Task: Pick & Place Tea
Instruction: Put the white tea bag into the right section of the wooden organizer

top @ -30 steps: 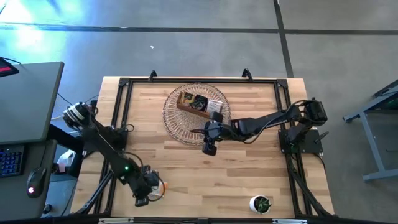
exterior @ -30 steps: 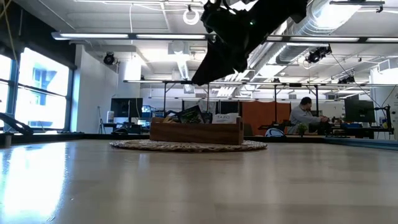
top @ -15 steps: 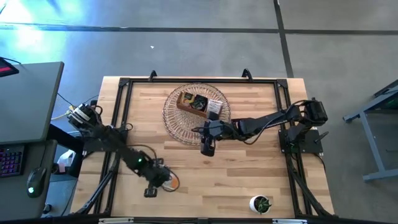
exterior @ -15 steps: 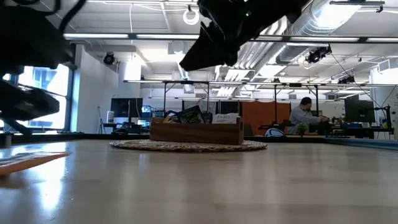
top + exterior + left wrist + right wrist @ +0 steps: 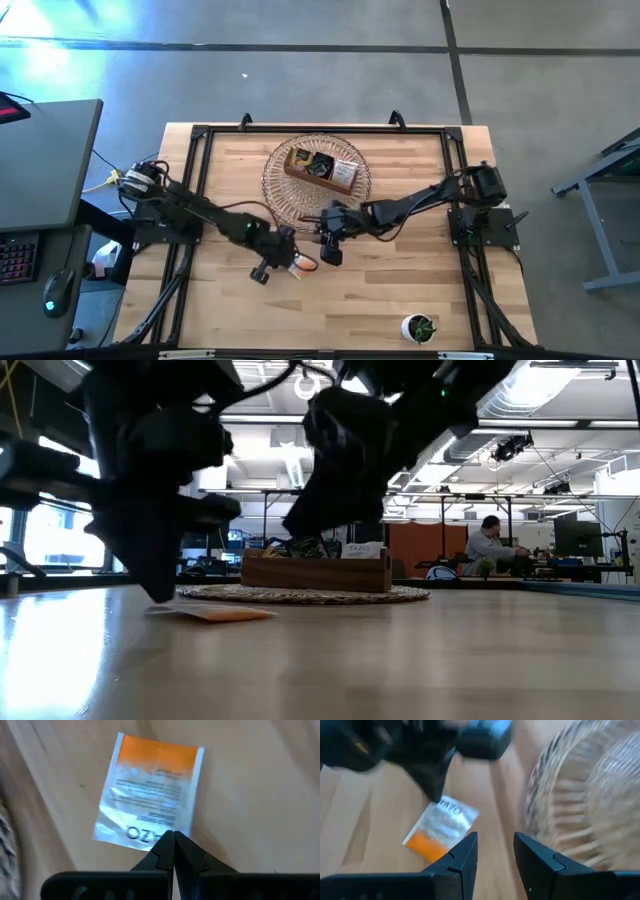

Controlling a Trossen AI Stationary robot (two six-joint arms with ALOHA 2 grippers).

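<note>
Pinching a white-and-orange tea sachet [image 5: 150, 792] by its edge, left gripper [image 5: 173, 840] blocks the low view; right gripper [image 5: 492, 847] spread at 3 o'clock; woven mat [image 5: 285, 195] probably untouched.

One tea sachet [image 5: 150, 795] sits pinched at its white edge between my left gripper's [image 5: 173, 842] closed fingertips: flat square paper, white with an orange band along the far edge and printed text. In the overhead view this sachet [image 5: 297, 265] is at about 6 o'clock of the table's centre, orange end toward 4 o'clock. It lies nearly flat at the wood surface. More tea sachets [image 5: 322, 166] stand upright at 12 o'clock, dark and pale ones.
</note>
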